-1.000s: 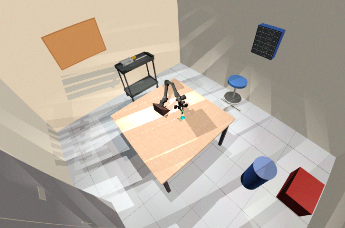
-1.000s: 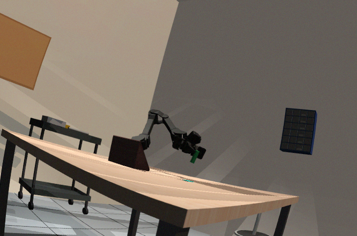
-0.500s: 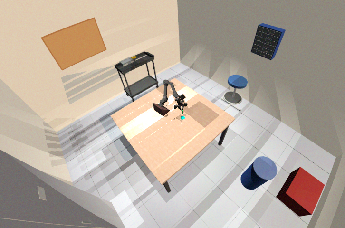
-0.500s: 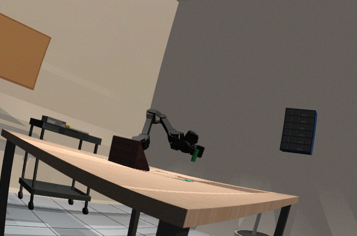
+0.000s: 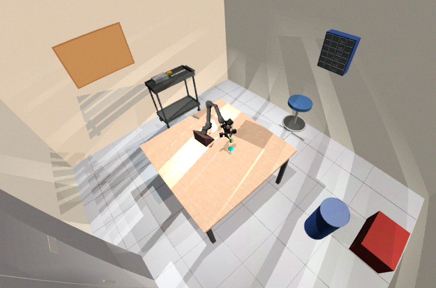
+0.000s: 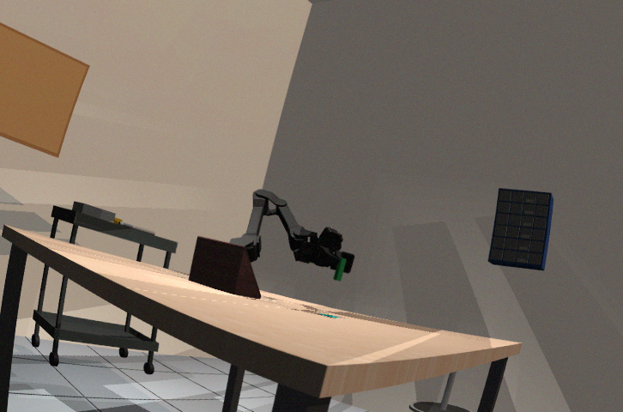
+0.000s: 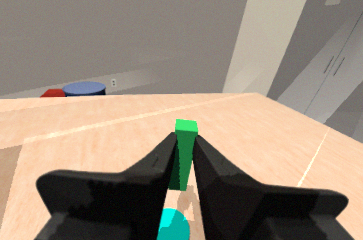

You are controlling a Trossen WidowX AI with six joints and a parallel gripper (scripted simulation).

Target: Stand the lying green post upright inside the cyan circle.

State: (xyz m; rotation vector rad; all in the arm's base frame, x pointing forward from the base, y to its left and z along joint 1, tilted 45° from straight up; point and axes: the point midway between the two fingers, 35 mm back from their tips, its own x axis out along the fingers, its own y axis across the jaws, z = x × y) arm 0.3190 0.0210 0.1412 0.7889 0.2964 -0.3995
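The green post (image 5: 230, 140) (image 6: 339, 269) (image 7: 186, 150) is held in the air between the fingertips, close to upright with a slight tilt in the exterior view. My gripper (image 6: 341, 262) (image 7: 184, 138) is shut on it, and the fingers reach out almost level. The cyan circle (image 5: 230, 148) (image 6: 329, 316) (image 7: 173, 226) lies flat on the table, below the post. In the wrist view it shows beneath the post's lower end, partly hidden by the left finger.
A dark red-brown wedge-shaped block (image 5: 203, 138) (image 6: 217, 264) stands on the wooden table (image 5: 205, 189) (image 6: 273, 335) beside the arm's base. Off the table are a cart (image 5: 178, 110) (image 6: 103, 335), a stool (image 5: 299, 102), a blue bin (image 5: 327, 217) (image 7: 84, 89) and a red box (image 5: 385, 237).
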